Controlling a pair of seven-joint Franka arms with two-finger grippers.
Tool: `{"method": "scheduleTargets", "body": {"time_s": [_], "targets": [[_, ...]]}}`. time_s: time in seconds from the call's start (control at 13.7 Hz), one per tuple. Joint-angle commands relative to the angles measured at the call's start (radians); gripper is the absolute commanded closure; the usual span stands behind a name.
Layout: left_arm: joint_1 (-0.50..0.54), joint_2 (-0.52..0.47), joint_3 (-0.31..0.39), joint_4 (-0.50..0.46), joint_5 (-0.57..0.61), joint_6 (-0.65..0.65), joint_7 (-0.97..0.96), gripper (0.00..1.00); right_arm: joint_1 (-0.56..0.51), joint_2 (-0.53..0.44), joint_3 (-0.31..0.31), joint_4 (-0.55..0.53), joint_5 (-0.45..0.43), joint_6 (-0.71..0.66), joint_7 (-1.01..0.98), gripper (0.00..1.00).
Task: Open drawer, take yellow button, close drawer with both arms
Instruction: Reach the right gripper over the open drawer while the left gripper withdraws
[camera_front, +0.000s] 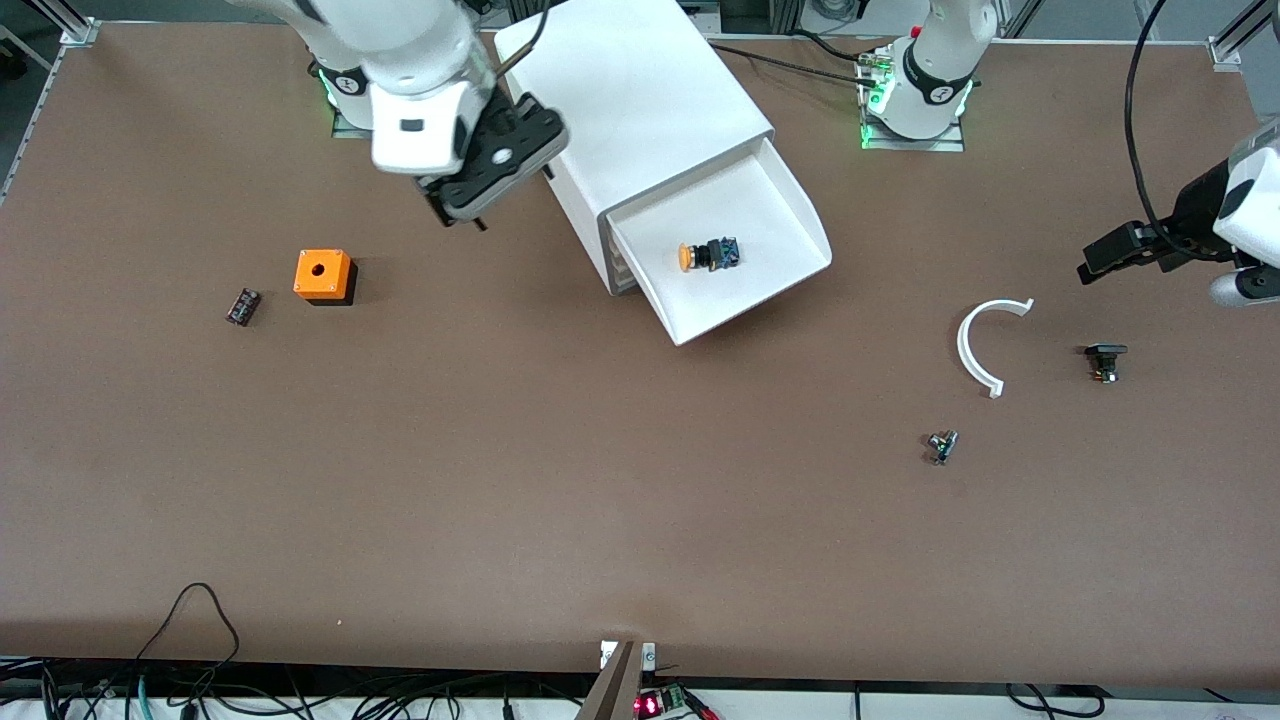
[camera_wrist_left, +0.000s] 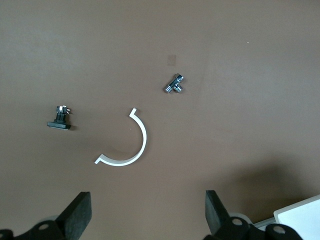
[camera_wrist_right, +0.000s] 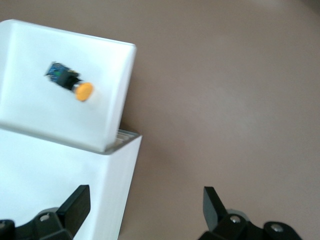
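Note:
The white cabinet lies on the table with its drawer pulled out. The button, orange cap and dark body, lies on its side in the drawer. It also shows in the right wrist view, in the drawer. My right gripper is open and empty, in the air over the cabinet's side edge toward the right arm's end; it shows in its own view. My left gripper is open and empty over the table at the left arm's end, as its own view shows.
An orange cube with a hole and a small black part lie toward the right arm's end. A white curved piece, a black part and a small metal fitting lie toward the left arm's end.

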Motion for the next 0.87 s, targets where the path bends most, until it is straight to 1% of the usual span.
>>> {"method": "scheduleTargets", "body": {"time_s": [0.0,0.15,0.36,0.44,0.58,0.73,0.8], "targets": [[0.000,-0.008,-0.003,-0.007,0.039,-0.004,-0.022,0.00,0.043,0.015,-0.012,0.018,0.009,0.015,-0.075,0.00],[-0.002,-0.008,-0.003,-0.004,0.043,-0.013,-0.018,0.00,0.045,0.038,-0.012,0.018,0.009,0.018,-0.141,0.00],[0.000,-0.005,-0.003,-0.004,0.045,-0.017,-0.015,0.00,0.045,0.083,-0.012,0.019,0.011,0.081,-0.262,0.00],[-0.002,-0.003,-0.003,-0.004,0.046,-0.017,-0.015,0.00,0.047,0.101,-0.011,0.036,0.012,0.095,-0.279,0.00],[-0.022,-0.002,-0.004,-0.002,0.086,-0.020,-0.019,0.00,0.056,0.149,0.006,0.092,0.012,0.096,-0.302,0.00],[-0.028,0.000,-0.004,0.002,0.086,-0.020,-0.021,0.00,0.097,0.201,0.003,0.151,0.005,0.093,-0.313,0.00],[-0.028,0.000,-0.004,0.002,0.088,-0.020,-0.021,0.00,0.108,0.233,0.003,0.189,0.003,0.087,-0.361,0.00]]}}
